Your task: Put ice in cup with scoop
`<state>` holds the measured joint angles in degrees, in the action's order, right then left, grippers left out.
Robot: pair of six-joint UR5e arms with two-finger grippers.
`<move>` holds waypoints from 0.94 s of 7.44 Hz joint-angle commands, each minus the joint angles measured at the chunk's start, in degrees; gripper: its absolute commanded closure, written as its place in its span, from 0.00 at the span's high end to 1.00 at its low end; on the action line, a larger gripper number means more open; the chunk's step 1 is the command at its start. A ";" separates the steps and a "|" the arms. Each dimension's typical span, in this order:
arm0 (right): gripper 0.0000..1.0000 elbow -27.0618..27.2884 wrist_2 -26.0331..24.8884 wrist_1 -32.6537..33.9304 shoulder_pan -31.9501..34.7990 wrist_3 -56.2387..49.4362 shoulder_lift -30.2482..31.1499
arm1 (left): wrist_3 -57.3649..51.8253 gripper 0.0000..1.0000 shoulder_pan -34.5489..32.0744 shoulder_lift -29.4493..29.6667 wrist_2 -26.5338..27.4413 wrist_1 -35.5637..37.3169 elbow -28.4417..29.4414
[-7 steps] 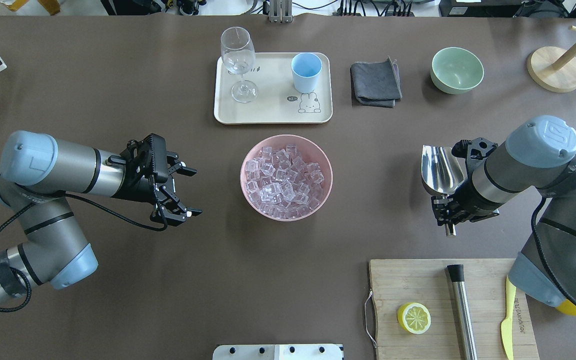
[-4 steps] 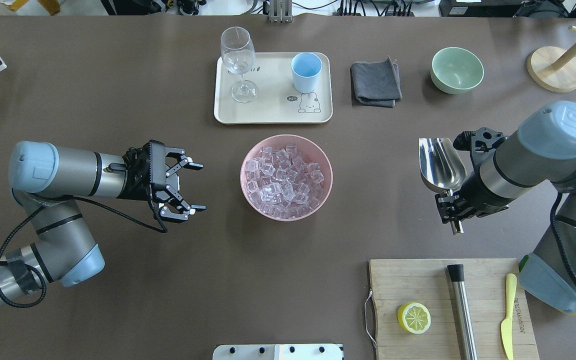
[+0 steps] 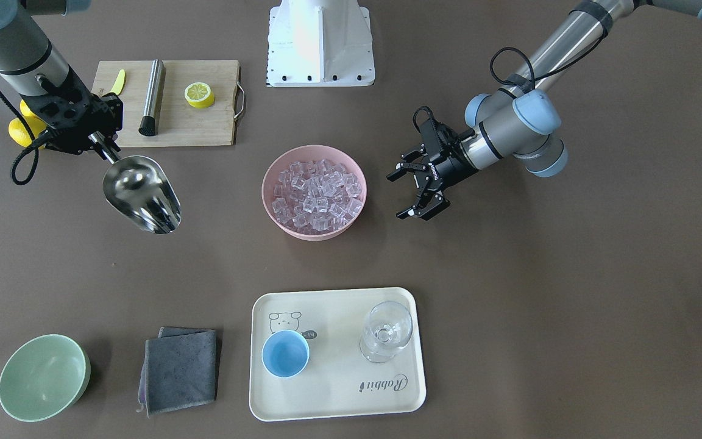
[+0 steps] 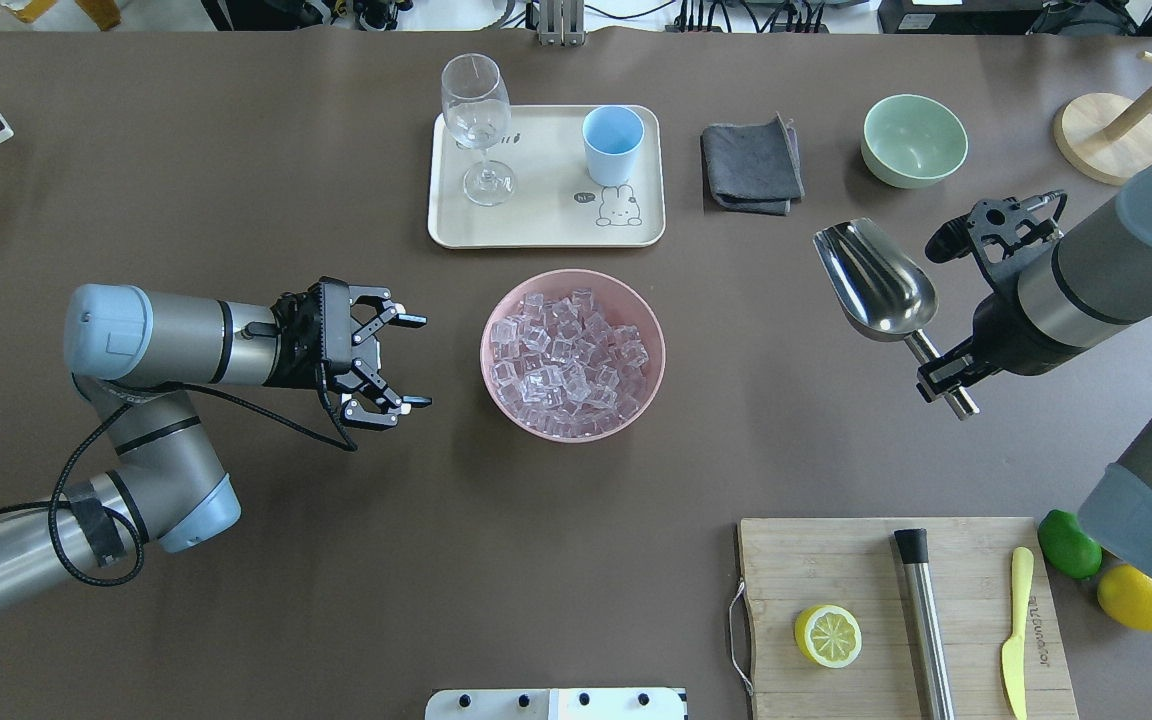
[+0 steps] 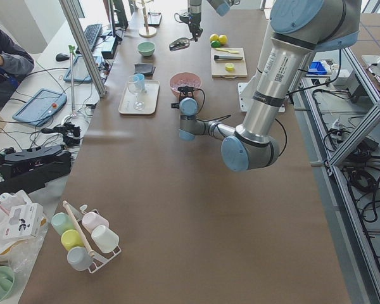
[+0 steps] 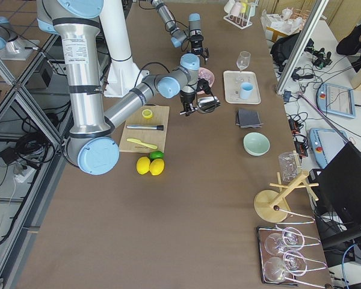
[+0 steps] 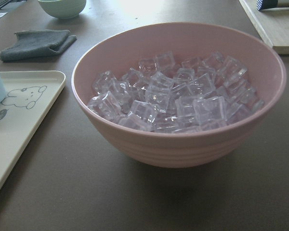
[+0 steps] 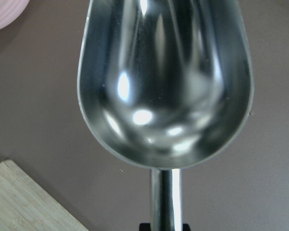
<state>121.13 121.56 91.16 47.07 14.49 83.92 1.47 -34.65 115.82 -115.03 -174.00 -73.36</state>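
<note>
A pink bowl (image 4: 636, 400) (image 3: 278, 225) at mid-table is heaped with clear ice cubes (image 4: 566, 362) (image 3: 316, 194) (image 7: 173, 96). The light-blue cup (image 4: 612, 143) (image 3: 285, 354) stands on a cream tray (image 4: 536, 225) beside a stemmed glass (image 4: 477, 120). My right gripper (image 4: 948, 381) (image 3: 100, 147) is shut on the rod handle of the steel scoop (image 4: 876, 280) (image 3: 141, 194) (image 8: 166, 82), held empty above the table right of the bowl. My left gripper (image 4: 414, 361) (image 3: 404, 193) is open and empty just left of the bowl.
A grey cloth (image 4: 751, 165) and a pale green bowl (image 4: 913, 140) lie at the back right. A cutting board (image 4: 836, 560) at the front right carries a lemon half (image 4: 827, 636), a steel cylinder (image 4: 924, 620) and a yellow knife (image 4: 1014, 632). A lime and two lemons (image 4: 1141, 597) lie beside it.
My right arm has lifted and swung the scoop back and slightly to the left, turning its mouth toward the back left. My left gripper has moved closer to the bowl, still open.
</note>
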 commanded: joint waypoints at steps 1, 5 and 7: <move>0.00 3.56 -4.98 13.77 0.04 -22.58 -6.18 | 3.88 0.98 0.55 2.56 -0.89 2.59 1.29; 0.00 3.62 -12.82 42.56 -1.89 -45.12 -21.55 | 3.97 0.98 0.64 4.50 -1.07 6.92 1.29; 0.00 -3.93 -15.02 50.22 -2.68 -49.98 -30.78 | 3.97 0.98 2.03 5.20 -0.99 7.10 1.29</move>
<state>123.62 108.60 134.60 45.14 -30.72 61.34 5.44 -33.75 120.46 -116.09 -167.11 -72.07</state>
